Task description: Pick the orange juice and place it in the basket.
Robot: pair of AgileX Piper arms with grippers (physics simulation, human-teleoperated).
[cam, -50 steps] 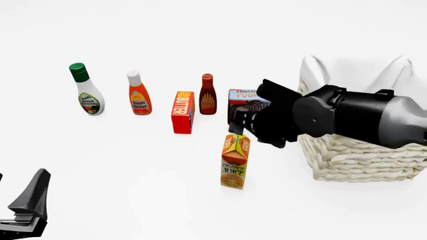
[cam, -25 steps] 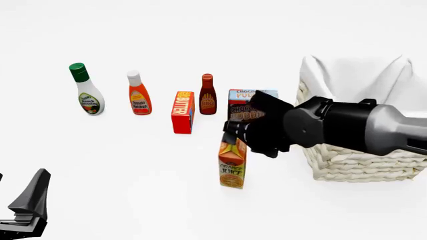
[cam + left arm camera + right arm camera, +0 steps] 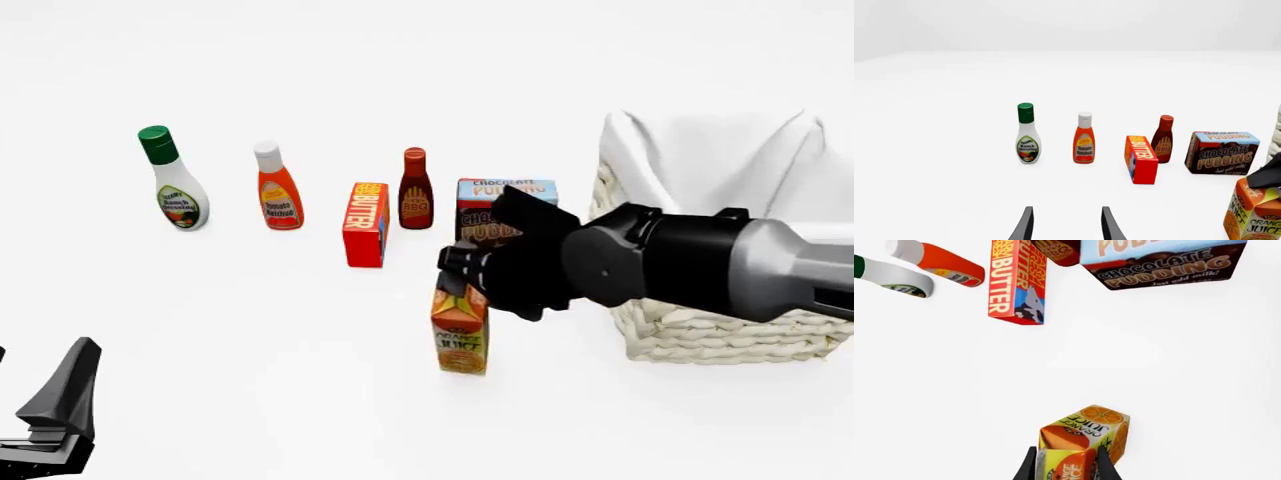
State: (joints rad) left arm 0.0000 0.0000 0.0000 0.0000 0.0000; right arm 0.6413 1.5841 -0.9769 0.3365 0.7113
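Note:
The orange juice (image 3: 461,340) is a small orange and yellow gable-top carton standing on the table in front of the pudding box, leaning slightly. It also shows in the left wrist view (image 3: 1254,215) and the right wrist view (image 3: 1087,432). My right gripper (image 3: 461,272) reaches in from the right and is shut on the carton's gable top; its fingers (image 3: 1029,466) flank the ridge. The cream wicker basket (image 3: 721,325) with white lining stands to the right, behind the right arm. My left gripper (image 3: 60,410) rests open and empty at the near left (image 3: 1066,227).
A row stands behind the carton: ranch dressing bottle (image 3: 174,185), orange ketchup bottle (image 3: 278,190), red butter box (image 3: 366,222), BBQ sauce bottle (image 3: 415,190), chocolate pudding box (image 3: 507,195). The pudding box is closest to the right gripper.
The right gripper has moved left and down onto the carton's top. The carton has shifted slightly left with it. The left arm has stayed still.

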